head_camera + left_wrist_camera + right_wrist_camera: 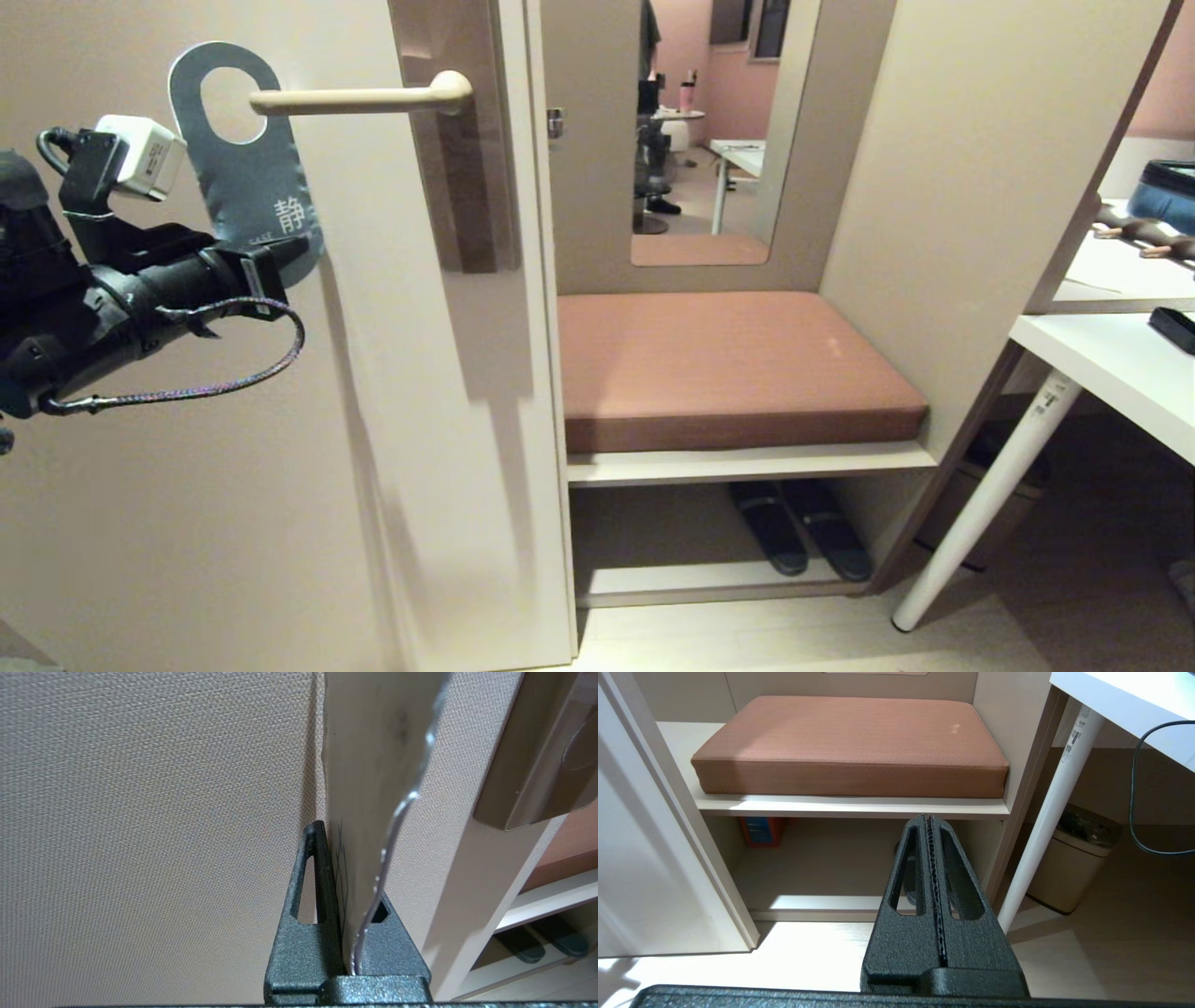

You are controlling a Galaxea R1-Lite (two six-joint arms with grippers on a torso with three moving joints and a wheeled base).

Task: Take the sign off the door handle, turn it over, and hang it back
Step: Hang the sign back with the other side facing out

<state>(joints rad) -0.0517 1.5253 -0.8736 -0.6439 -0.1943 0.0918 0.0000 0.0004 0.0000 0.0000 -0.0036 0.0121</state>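
Blue-faced, the sign (pixel 245 177) hung tilted with the door handle (pixel 364 97) tip at its oval hole in the head view, its lower end pinched by the left tool (pixel 280 266). Left wrist view: the tool (pixel 348 933) clamped the card's edge. Right wrist view: the right tool (pixel 931 882) was fully closed, empty.

Flat blue-grey card sign (pixel 245 177), matt face w/ white print, edge glinting glossy in the left wrist view, is pinched in rough, speckled black plastic left claw (pixel 280 266). Just above claw: smooth cream satin lever door handle (pixel 364 96) on brushed brown-grey metal plate (pixel 457 140). Behind claw: door (pixel 187 513) w/ fine woven-look matt beige texture. Right claw (pixel 934 858): same grainy black plastic.
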